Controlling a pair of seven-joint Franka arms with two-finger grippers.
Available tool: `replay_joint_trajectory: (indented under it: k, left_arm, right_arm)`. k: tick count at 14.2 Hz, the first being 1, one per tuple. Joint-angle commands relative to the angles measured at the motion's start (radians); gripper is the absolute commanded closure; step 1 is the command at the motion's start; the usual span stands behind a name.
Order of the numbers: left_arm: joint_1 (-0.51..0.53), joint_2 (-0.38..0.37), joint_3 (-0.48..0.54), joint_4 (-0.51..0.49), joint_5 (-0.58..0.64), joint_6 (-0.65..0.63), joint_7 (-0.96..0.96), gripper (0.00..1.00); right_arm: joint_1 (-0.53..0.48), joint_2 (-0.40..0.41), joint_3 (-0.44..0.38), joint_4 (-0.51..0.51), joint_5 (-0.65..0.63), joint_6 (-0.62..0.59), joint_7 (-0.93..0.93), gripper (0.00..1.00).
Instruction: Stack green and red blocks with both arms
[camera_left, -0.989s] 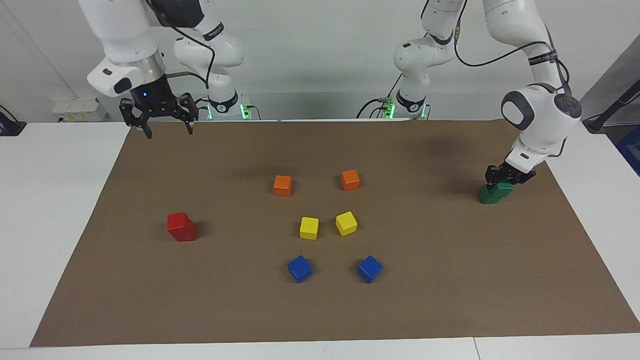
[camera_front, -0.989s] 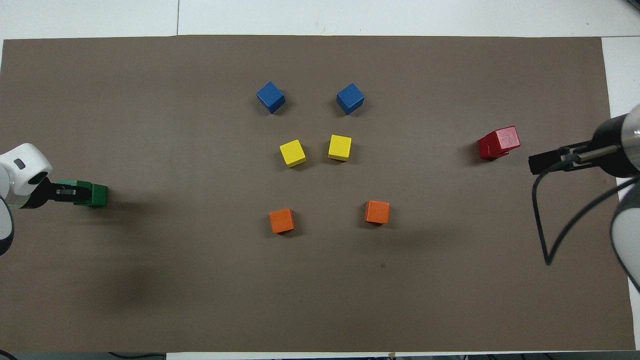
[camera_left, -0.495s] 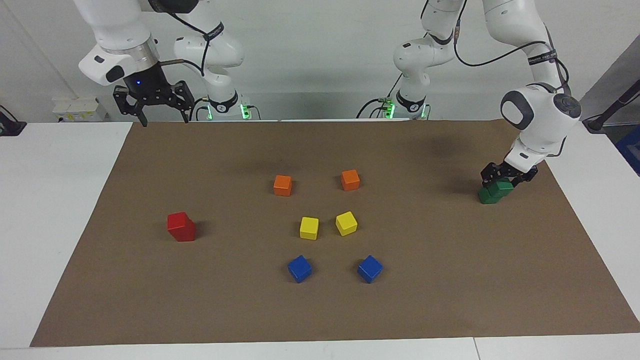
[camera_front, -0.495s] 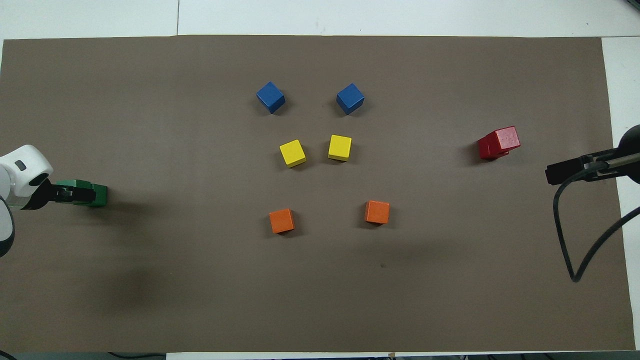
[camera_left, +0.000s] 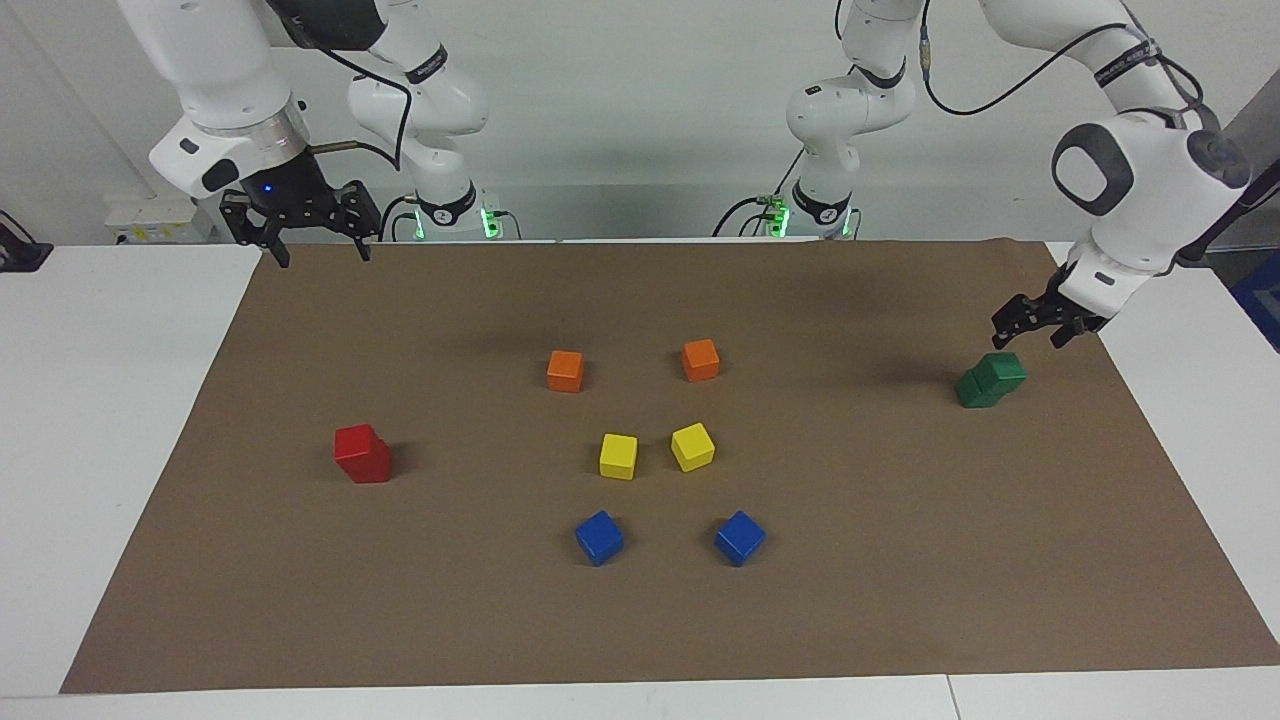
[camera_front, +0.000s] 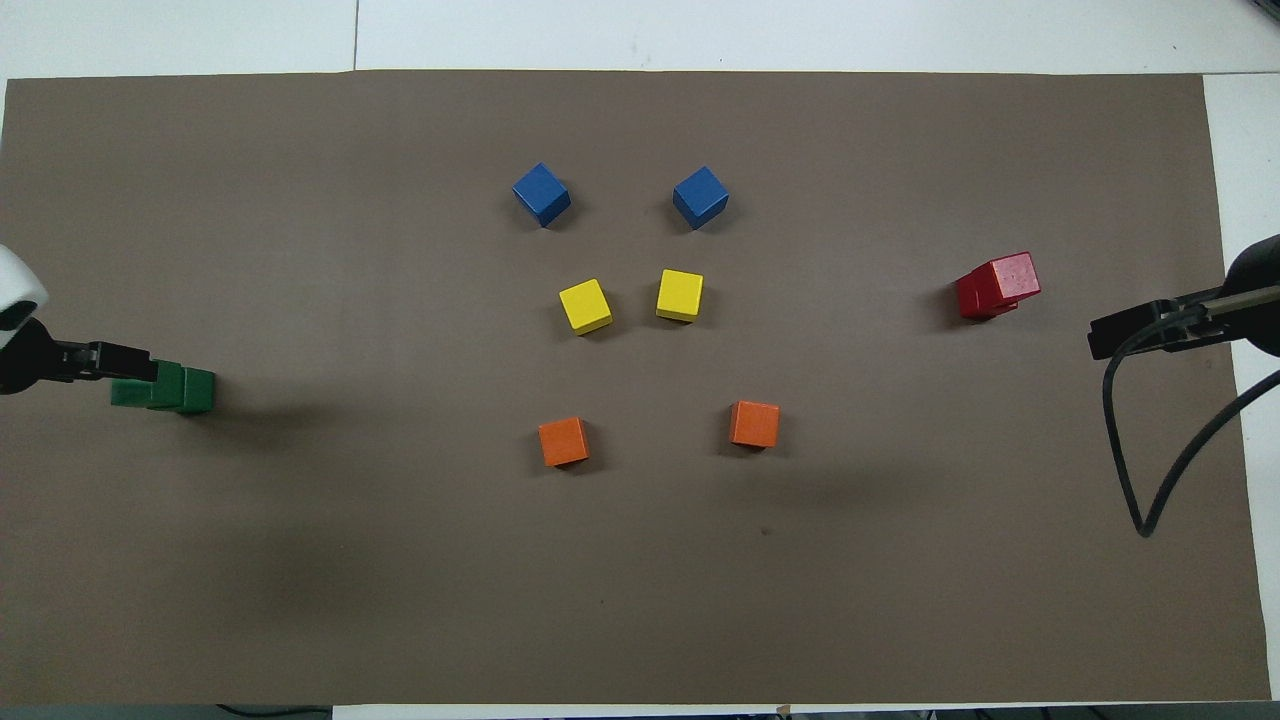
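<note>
Standing stacked: two green blocks (camera_left: 990, 380), two red blocks (camera_left: 362, 453); both end effectors (camera_left: 1037, 320) released.

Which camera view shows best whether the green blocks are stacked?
The facing view: the green blocks show one on the other, the top one set askew. The overhead view shows them mostly as overlapping tops, partly under the left gripper.

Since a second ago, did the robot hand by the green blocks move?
Yes. The left gripper has lifted up off the green stack, which stays put on the brown mat, and pulled toward the mat's edge.
</note>
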Motion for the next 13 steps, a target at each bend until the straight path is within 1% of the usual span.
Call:
replay_joint_trajectory:
  k: [1,4,6,8,9,13]
  left_arm:
    - [-0.032,0.008,-0.004,0.096,0.014,-0.113,-0.063,0.00]
    - [-0.089,-0.005,-0.007,0.169,0.041,-0.250,-0.069,0.00]
    - [-0.095,-0.011,-0.007,0.188,0.037,-0.331,-0.069,0.00]
    - [-0.102,-0.061,-0.007,0.170,0.031,-0.348,-0.074,0.00]
    - [-0.100,-0.083,-0.007,0.145,0.031,-0.344,-0.071,0.00]
    - [-0.102,-0.120,-0.002,0.093,0.031,-0.318,-0.061,0.00]
  right_arm:
    - [-0.014,0.003,0.009,0.008,0.009,-0.019,0.020,0.00]
    - [-0.014,0.001,0.009,0.003,0.009,-0.018,0.020,0.00]
    - [-0.015,0.000,0.008,0.002,0.009,-0.019,0.021,0.00]
    - [-0.017,-0.002,0.009,0.000,0.009,-0.022,0.020,0.00]
    - [-0.017,-0.003,0.009,-0.003,0.009,-0.022,0.021,0.00]
    - [-0.017,-0.010,0.009,-0.014,0.009,-0.028,0.021,0.00]
